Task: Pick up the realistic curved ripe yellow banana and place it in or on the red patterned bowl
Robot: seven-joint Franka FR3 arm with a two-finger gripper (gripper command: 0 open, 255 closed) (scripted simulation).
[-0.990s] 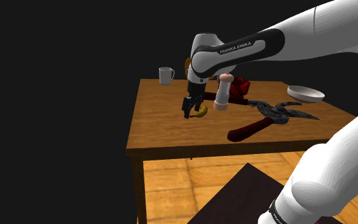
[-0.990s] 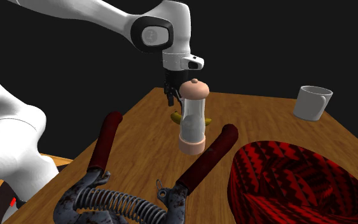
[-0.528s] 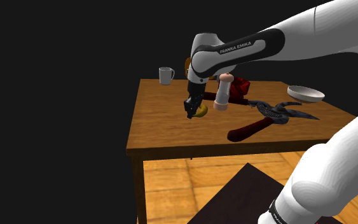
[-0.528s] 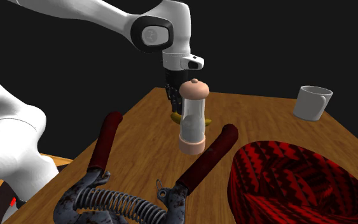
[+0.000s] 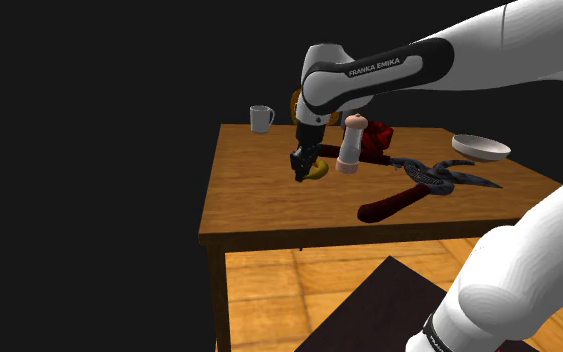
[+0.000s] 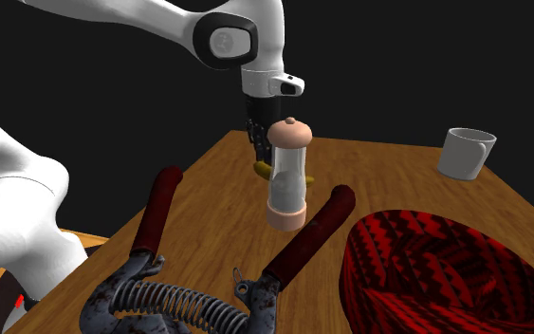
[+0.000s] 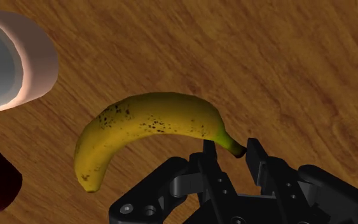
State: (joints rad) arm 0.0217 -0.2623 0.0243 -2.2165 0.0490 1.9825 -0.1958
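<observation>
- Wrist view is showing, left to right, the grinder's pale base (image 7: 9, 58), the banana (image 7: 149, 124) and the gripper (image 7: 231, 147). The fingers are standing close together, pinching the banana's greenish stem end between them.
- Shoulder view is placing the banana right at the gripper, near the middle of the table (image 5: 259, 205) and just beside the grinder. Whether it is resting on the wood or hanging just clear, I cannot tell.
- Handling, as I am judging it: the banana is looking light, fairly firm but easy to bruise, with a smooth skin.
- The stem is thin and tapering, so a hold there is risking a swing or a slip. A grip across the thick middle would likely be steadier.
- Second exterior view, left to right, is showing the shears (image 6: 160, 218) lying near the camera and the gripper hanging over the banana behind the grinder. Then the bowl (image 6: 426, 275) is sitting at the near right, with the mug (image 6: 466, 153) standing beyond it.
- The grinder is standing between banana and bowl in that view, so the carry is probably needing to go over or around it.
- Shoulder view is also showing a white dish (image 5: 481, 148) at the table's far right.
- Under the table a wood floor (image 5: 269, 290) is showing, with a dark mat (image 5: 369, 310) lying on it. A black area is surrounding everything else.
</observation>
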